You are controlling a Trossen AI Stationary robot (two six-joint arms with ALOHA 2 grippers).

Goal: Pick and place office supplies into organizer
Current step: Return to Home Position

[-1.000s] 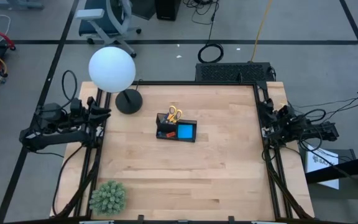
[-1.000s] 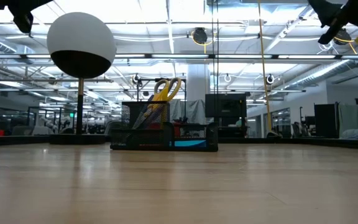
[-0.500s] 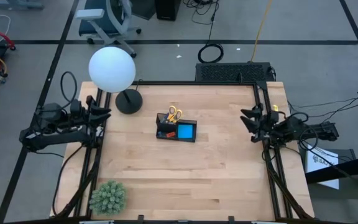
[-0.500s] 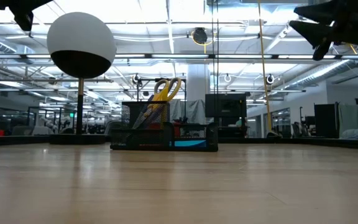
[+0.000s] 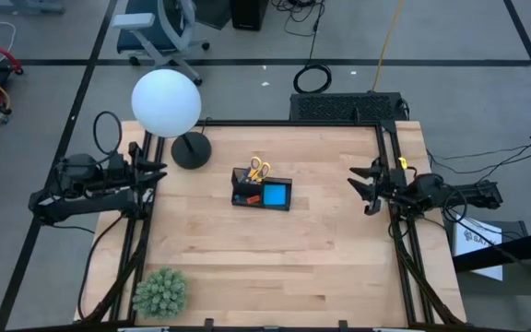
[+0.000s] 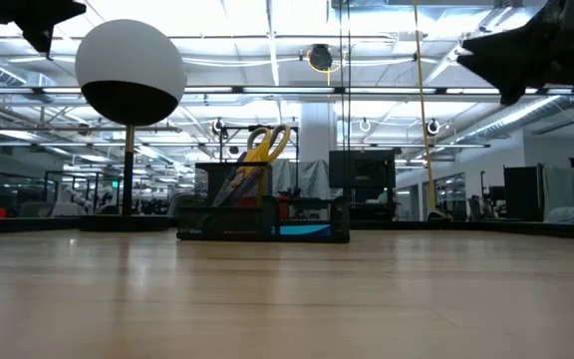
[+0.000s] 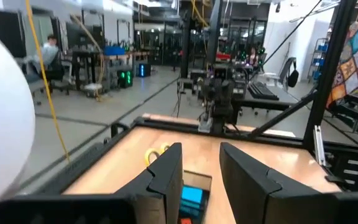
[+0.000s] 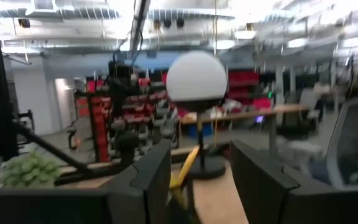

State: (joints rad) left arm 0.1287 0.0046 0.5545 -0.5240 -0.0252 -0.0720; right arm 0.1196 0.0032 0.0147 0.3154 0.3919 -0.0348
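Both grippers parted, supplies in organizer

Organizer point(image 5: 285, 195) stands just 12 o'clock of table point(image 5: 247, 258) centre. Yellow-handled scissors point(image 5: 258, 169) are upright in the taller section, blue note pad point(image 5: 275, 195) in the tray. Left gripper point(image 5: 159, 171) at 9 o'clock edge, right gripper point(image 5: 362, 188) at 3 o'clock, fingers apart.

obstacles: organizer point(image 5: 262, 193) mid-table | lamp point(image 5: 166, 101) left edge | plant point(image 5: 160, 291) left corner | elsewhere: open table point(image 5: 321, 249)

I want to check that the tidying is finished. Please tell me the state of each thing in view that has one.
organizer: upright, holding supplies.
yellow-handled scissors: standing in the taller section, handles up.
blue note pad: lying flat in the lower tray.
left gripper: open, empty, at the table's left edge.
right gripper: open, empty, by the right edge.
lamp: upright.
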